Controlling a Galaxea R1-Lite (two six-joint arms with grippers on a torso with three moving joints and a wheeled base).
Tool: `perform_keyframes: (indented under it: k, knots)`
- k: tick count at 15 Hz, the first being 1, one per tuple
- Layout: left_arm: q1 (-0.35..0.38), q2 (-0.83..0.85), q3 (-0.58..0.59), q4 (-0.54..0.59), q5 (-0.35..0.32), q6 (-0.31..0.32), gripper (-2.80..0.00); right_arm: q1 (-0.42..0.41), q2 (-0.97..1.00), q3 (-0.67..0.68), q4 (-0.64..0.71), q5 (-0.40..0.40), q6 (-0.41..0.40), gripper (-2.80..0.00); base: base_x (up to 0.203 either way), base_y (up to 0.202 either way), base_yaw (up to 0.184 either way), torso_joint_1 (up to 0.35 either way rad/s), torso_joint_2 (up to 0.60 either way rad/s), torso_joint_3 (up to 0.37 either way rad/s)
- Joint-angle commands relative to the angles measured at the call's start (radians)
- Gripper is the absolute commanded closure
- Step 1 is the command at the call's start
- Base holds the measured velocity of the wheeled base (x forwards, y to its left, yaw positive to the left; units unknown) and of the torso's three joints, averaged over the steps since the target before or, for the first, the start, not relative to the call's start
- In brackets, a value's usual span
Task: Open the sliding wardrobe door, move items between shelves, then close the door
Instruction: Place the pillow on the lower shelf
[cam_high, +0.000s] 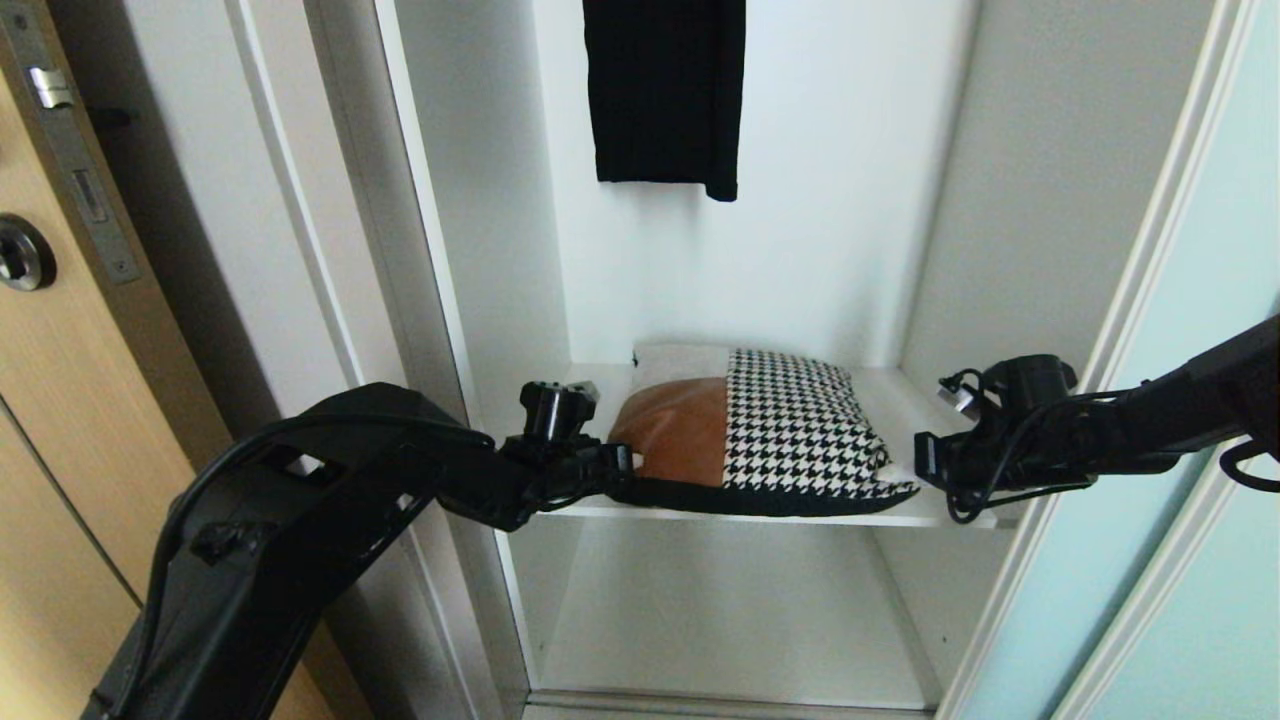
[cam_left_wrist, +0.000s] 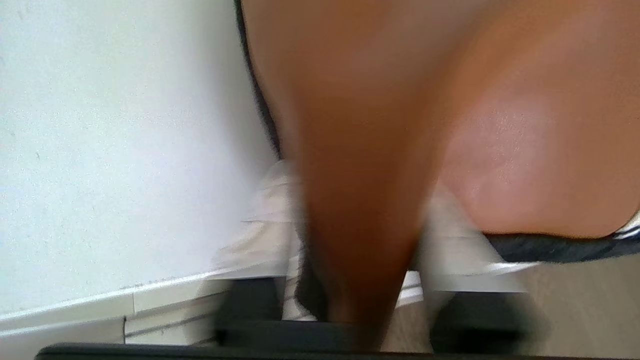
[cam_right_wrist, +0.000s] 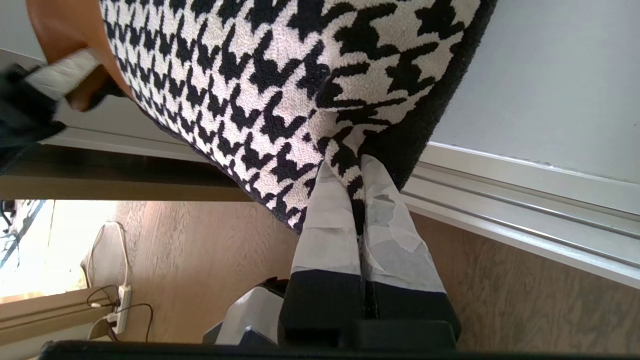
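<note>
my left gripper (cam_left_wrist: 357, 280) pinching the cushion (cam_high: 770, 430) by its brown corner, my right gripper (cam_right_wrist: 361, 200) clamped on its houndstooth corner, upper shelf (cam_high: 940, 515)

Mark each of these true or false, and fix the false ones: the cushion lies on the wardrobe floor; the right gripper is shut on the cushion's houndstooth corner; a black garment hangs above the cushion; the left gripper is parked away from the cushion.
1. The cushion lies on the wardrobe floor. False: it lies on the white shelf, overhanging its front edge.
2. The right gripper is shut on the cushion's houndstooth corner. True.
3. A black garment hangs above the cushion. True.
4. The left gripper is parked away from the cushion. False: its fingers straddle a fold of the brown leather patch.
</note>
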Motion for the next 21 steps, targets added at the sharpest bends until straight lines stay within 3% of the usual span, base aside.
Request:
perform_keyframes:
  k: [1,4,6,9,17,21]
  knots:
    - [-0.001,0.01,0.001,-0.006,-0.004,-0.005,0.0,0.002,0.0,-0.005,0.0,0.011,0.001,0.0,0.0,0.0,0.0,0.0,0.0,0.0]
    - [-0.004,0.028,-0.019,-0.013,0.003,-0.069,0.0,0.002,0.004,-0.004,0.0,0.02,0.001,0.0,0.0,0.0,0.0,0.0,0.0,0.0]
    - [-0.01,0.023,-0.01,-0.026,0.015,-0.075,0.0,0.002,-0.007,0.005,0.0,0.022,0.001,0.0,0.0,0.0,0.0,0.0,0.0,0.0]
    - [-0.051,-0.01,-0.014,-0.014,0.142,-0.07,0.0,0.006,-0.042,0.038,0.001,0.028,0.001,0.0,0.0,0.0,0.0,0.0,0.0,0.0]
    - [-0.134,-0.267,0.203,-0.026,0.151,-0.08,0.0,0.033,-0.186,0.131,0.002,0.067,0.001,0.0,0.0,0.0,0.0,0.0,0.0,0.0]
    - [-0.139,-0.32,0.309,-0.061,0.159,-0.093,0.0,0.054,-0.286,0.166,0.013,0.079,0.005,0.0,0.0,0.0,0.0,0.0,0.0,0.0]
